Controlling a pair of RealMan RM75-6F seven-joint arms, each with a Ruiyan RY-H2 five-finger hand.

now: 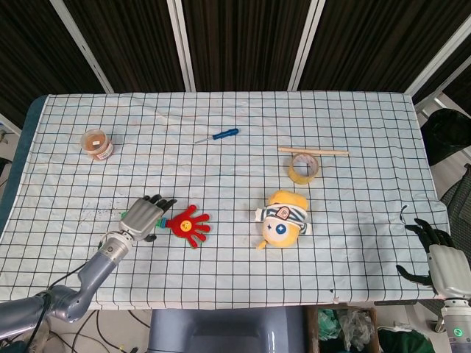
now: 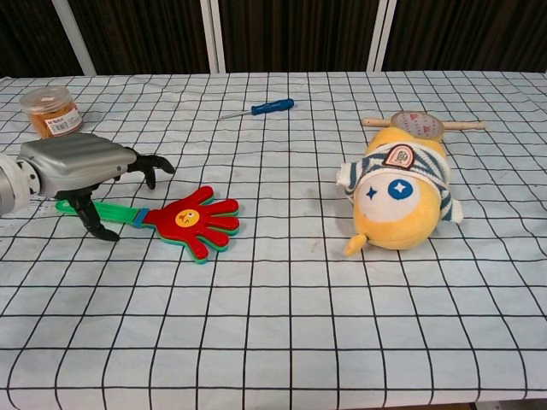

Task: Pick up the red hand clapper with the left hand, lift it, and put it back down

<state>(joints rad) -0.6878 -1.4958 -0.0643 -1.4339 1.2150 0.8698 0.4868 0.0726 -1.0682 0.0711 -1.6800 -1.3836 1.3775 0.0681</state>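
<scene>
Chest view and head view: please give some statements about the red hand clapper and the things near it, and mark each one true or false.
1. The red hand clapper lies flat on the table. True.
2. The left hand has its fingers closed around the clapper's handle. False: its fingers are spread over the green handle.
3. The screwdriver lies next to the plush toy. False: it lies apart, further back.
4. The right hand is off the table's edge. True.

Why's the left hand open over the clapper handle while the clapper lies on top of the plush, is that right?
Not on the plush. The chest view shows the clapper flat on the tablecloth, well apart from the plush. The left hand is open over its handle, as you said.
</scene>
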